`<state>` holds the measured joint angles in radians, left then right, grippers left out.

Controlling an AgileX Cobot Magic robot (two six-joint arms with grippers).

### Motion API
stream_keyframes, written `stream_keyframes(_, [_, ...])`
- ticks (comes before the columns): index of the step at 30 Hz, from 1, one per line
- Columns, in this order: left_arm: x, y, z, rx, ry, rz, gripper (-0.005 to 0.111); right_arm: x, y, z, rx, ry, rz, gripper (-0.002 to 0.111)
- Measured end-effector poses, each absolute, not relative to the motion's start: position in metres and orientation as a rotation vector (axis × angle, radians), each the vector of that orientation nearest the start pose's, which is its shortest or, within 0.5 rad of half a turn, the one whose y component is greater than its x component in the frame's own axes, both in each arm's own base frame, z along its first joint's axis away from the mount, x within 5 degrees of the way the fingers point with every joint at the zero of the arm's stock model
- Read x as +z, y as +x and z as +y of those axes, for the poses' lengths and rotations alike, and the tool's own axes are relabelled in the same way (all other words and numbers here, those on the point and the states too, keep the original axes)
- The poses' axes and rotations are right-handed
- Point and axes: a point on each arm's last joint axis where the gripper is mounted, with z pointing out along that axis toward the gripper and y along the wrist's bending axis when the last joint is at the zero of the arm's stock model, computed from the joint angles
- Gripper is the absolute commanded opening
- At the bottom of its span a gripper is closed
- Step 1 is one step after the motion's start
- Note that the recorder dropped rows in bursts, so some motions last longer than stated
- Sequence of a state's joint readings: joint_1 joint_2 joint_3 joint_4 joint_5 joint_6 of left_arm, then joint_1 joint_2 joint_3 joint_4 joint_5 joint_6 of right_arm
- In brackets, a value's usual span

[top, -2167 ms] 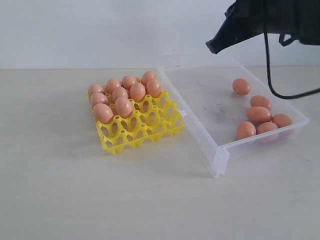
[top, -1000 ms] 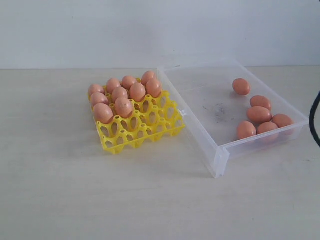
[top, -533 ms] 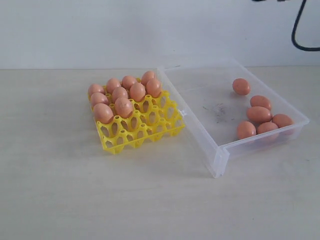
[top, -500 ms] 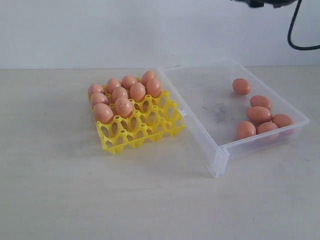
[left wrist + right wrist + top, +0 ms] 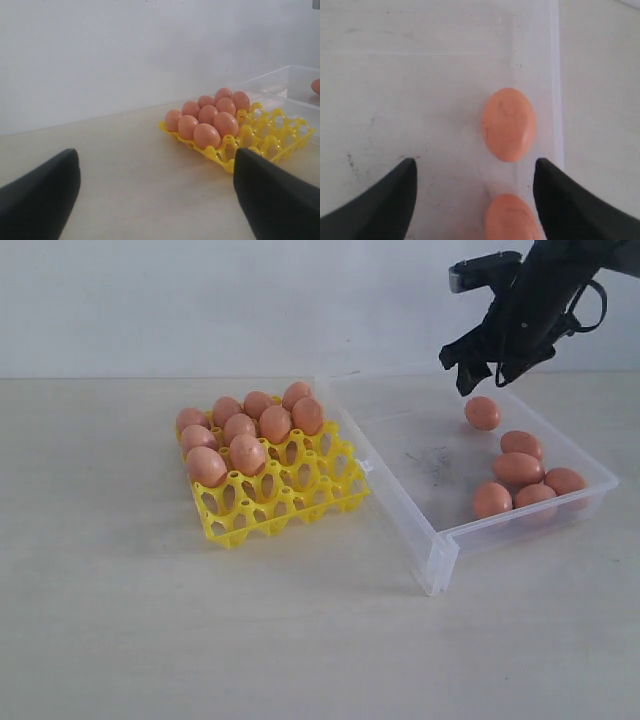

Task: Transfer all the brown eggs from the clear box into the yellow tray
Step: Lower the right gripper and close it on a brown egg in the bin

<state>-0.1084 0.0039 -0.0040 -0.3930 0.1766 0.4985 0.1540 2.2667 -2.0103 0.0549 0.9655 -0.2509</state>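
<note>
While the right gripper [image 5: 484, 380] hovers open over the clear box [image 5: 400, 440] and the left gripper [image 5: 155, 165] gapes empty, six brown eggs [image 5: 518, 469] lie near the box's right wall, ten in the yellow tray [image 5: 290, 492].

**Right end effector** [image 5: 485, 375]: matte black with two short, blunt fingers [image 5: 466, 380]. In the right wrist view [image 5: 474, 167] these fingers [image 5: 385, 200] are plain black wedges narrowing to rounded tips, with a faint sheen along the edges.

- Directly behind the end effector: a blocky black wrist housing [image 5: 535, 310] with angular facets.
- Above the end effector: a dark flat bracket [image 5: 485, 270] with a paler grey edge, projecting from the housing.
- Far side of the housing from the bracket: a thin black cable [image 5: 604, 302], looped.
- Screws and markings are too small to make out.

**Left end effector** [image 5: 155, 165]: two broad matte black fingers [image 5: 45, 200] with rounded corners and smooth, unmarked faces.
</note>
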Motion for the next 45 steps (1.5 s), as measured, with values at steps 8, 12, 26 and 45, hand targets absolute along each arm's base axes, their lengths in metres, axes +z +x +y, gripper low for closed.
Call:
stream_keyframes(8, [0.200, 0.055, -0.012, -0.054, 0.231, 1.631, 0.078, 0.189, 0.520, 0.081, -0.012, -0.527, 2.672, 0.062])
stream_keyframes(12, [0.200, 0.055, -0.012, -0.054, 0.231, 1.631, 0.078, 0.179, 0.528, 0.081, -0.033, -0.532, 2.666, 0.062])
stream_keyframes(26, [0.200, 0.055, -0.012, -0.054, 0.231, 1.631, 0.078, 0.149, 0.537, 0.080, -0.074, -0.538, 2.675, 0.050])
stream_keyframes(45, [0.200, 0.055, -0.012, -0.054, 0.231, 1.631, 0.078, 0.146, 0.536, 0.093, 0.152, -0.473, 2.679, 0.030])
